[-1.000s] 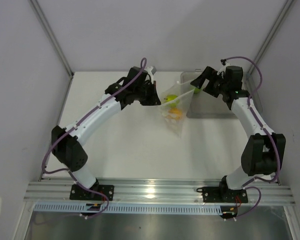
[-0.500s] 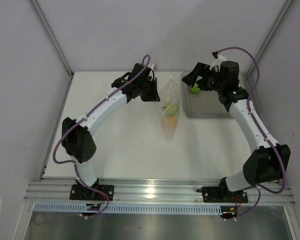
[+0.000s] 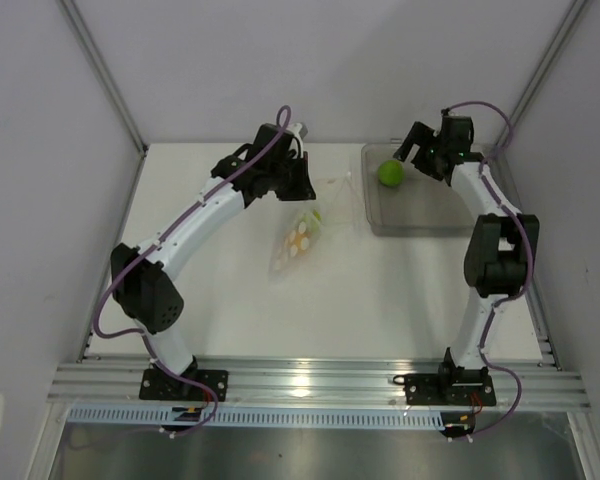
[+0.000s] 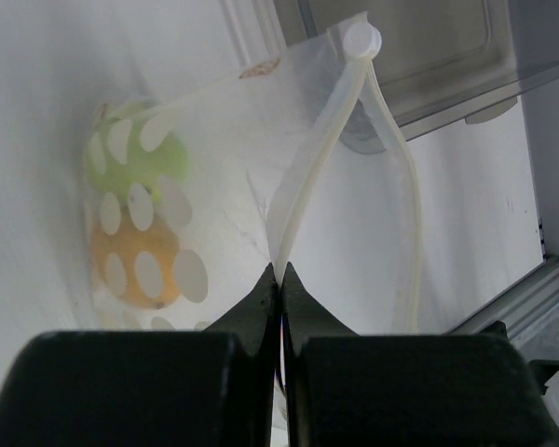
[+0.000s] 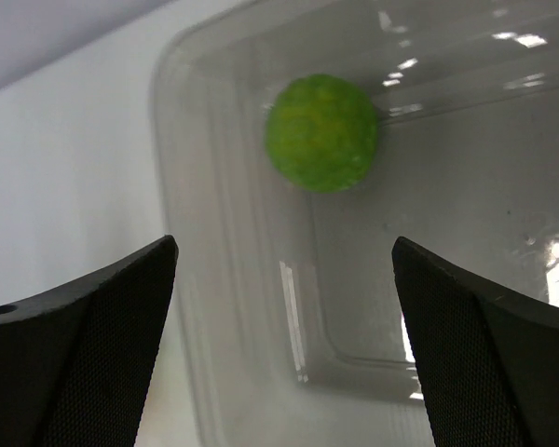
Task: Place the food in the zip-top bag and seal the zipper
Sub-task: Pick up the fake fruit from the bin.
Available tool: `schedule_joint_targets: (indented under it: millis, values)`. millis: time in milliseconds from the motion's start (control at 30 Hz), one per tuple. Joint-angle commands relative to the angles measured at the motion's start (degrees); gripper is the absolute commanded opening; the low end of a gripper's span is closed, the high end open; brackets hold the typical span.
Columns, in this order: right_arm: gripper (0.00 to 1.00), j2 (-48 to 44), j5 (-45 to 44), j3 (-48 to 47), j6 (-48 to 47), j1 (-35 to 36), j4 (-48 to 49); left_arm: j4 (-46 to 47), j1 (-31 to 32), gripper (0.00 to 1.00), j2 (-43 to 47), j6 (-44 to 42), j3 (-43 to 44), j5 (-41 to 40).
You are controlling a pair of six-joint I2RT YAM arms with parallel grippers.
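Clear, floppy plastic with pale round dots: that is the zip-top bag (image 3: 298, 238), slumped toward the white table (image 3: 230, 290), just left of the tray (image 3: 420, 215).
What is inside it?
Two round pieces of the food, pressed against the dotted face: a lime-green piece (image 4: 135, 158) above an orange piece (image 4: 140, 265).
And the zipper (image 4: 317, 158)?
A thin milky strip. Its two halves run apart from a round white tab at the far corner, so the mouth gapes.
Who has hold of it?
The left gripper (image 4: 279, 279). Its black jaws are pinched together on the bag's zipper edge.
The third piece?
The other lime-green piece (image 5: 321, 132) sits alone in the rigid clear tray, near a rounded corner — rough-skinned, ball-shaped, touching nothing but the floor.
The right gripper (image 5: 284, 244)?
Spread wide and holding nothing — it hangs above the tray with the green ball between its fingertips' lines of sight, well clear of it.
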State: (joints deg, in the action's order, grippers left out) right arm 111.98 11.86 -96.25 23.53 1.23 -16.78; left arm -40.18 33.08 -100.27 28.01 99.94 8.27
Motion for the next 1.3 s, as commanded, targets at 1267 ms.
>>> schedule_joint_targets:
  millis: [1267]
  values:
    - [0.9, 31.46, -5.35, -27.77, -3.58, 5.01, -5.46, 4.68, -0.39, 0.01, 2.71, 0.64, -1.94, 5.7]
